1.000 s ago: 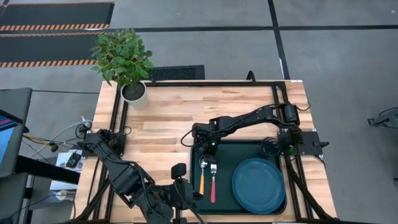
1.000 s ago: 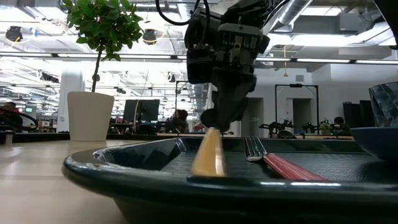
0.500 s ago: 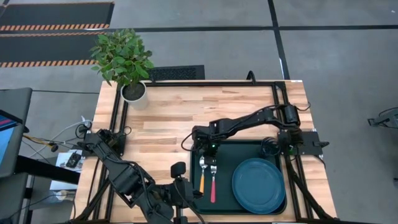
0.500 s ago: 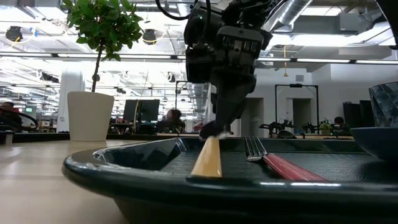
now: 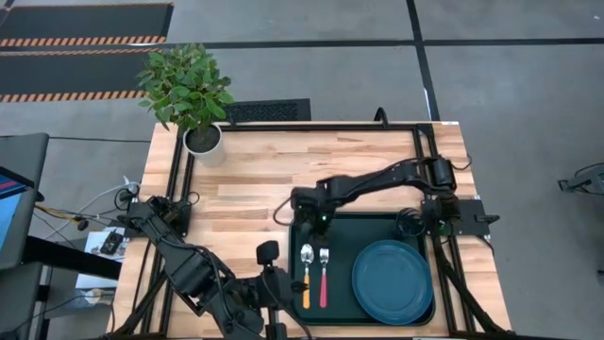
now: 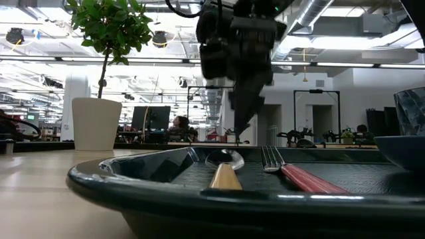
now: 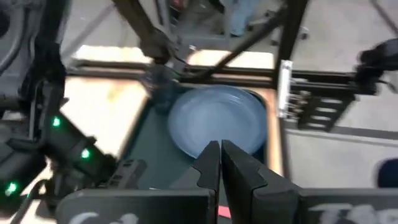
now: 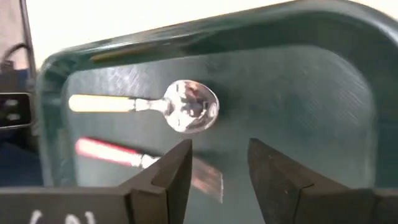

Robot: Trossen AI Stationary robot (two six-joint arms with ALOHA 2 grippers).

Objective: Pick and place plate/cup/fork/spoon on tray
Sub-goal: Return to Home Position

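The right gripper [image 8: 219, 146] hangs over the tray's [image 5: 347, 229] far left corner, fingers partly open with nothing between them. The spoon [image 5: 306, 277] lies flat on the tray floor just below and in front of it. Its silver bowl points toward the gripper and its orange-yellow handle runs toward the table's front edge. In the low view the fingertips stand clear above the spoon's bowl, not touching it. In the right wrist view the bowl shows just past the gap between the two fingers.

The fork [image 5: 323, 279] lies just beside the spoon and parallel to it, tines at the same end, on the side nearer the plate [image 5: 392, 281]. The plate fills the tray's right half, and the cup [image 5: 409, 225] stands in the tray's far right corner.

The left gripper [image 7: 220, 146] hangs high over the table's front edge, left of the tray. Its fingers are pressed together and it holds nothing.
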